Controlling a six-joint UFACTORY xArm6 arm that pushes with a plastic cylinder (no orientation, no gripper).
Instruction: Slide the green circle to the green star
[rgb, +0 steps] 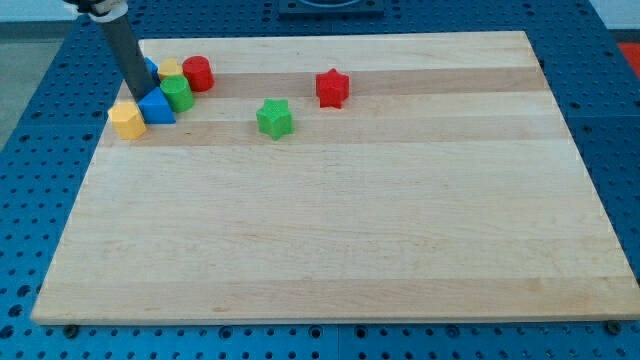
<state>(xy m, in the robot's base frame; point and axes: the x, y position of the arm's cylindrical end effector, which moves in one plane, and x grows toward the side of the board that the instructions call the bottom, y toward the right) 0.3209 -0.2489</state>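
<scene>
The near half of the wooden surface (330, 250) lies bare; everything sits toward the view's top. Going back from there, the green star (274, 118) stands alone near the middle of the board, with the red star (332, 88) a little beyond it to the view's right, the two apart.

Further to the view's left is a tight cluster: the yellow block (127, 119) at the near-left edge of it, the blue block (157, 107) just beside it, and the green circle (178, 94) touching the blue block's far-right side. Behind those are the red circle (198, 73), a second yellow block (170, 69) and a sliver of another blue block (150, 68).

My tip (141, 91) ends at the cluster's left side, against the blue block. There is no hand on this arm, only the rod.

The green circle sits well apart from the green star, so I judge the slide barely begun; the whole run rightward remains.
</scene>
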